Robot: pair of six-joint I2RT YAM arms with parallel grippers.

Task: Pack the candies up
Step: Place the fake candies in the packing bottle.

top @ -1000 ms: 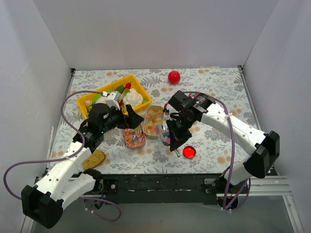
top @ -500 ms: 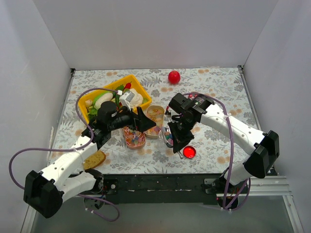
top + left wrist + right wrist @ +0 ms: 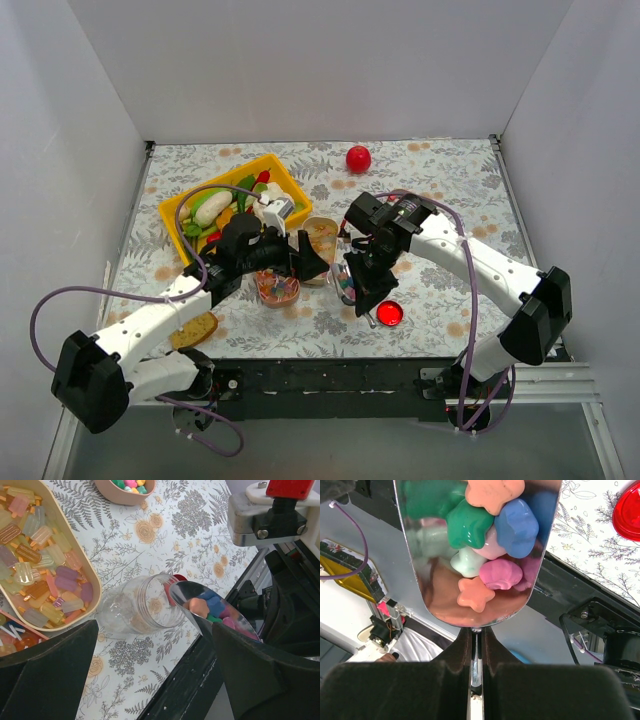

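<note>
My right gripper (image 3: pixel 357 276) (image 3: pixel 476 635) is shut on the thin handle of a metal scoop (image 3: pixel 445 605). The scoop holds several star-shaped candies (image 3: pixel 485 535) in pink, green, blue and orange. In the left wrist view the scoop (image 3: pixel 182 592) hangs at the mouth of a clear glass jar (image 3: pixel 142 605) that stands upright on the table. My left gripper (image 3: pixel 308 258) (image 3: pixel 155 627) is open wide, its fingers either side of the jar and not touching it. A beige tray (image 3: pixel 92 580) of pastel bar candies lies to the left of the jar.
A red lid (image 3: pixel 389 313) (image 3: pixel 630 505) lies right of the scoop. A second candy bowl (image 3: pixel 107 491) is farther off. A yellow tray (image 3: pixel 172 212) of toy vegetables sits at back left, a red ball (image 3: pixel 358 158) at the back, and a sponge (image 3: pixel 195 328) at front left.
My left arm has reached rightward, bringing its open gripper up to the jar beside the scoop. My right gripper with the scoop has barely moved.
</note>
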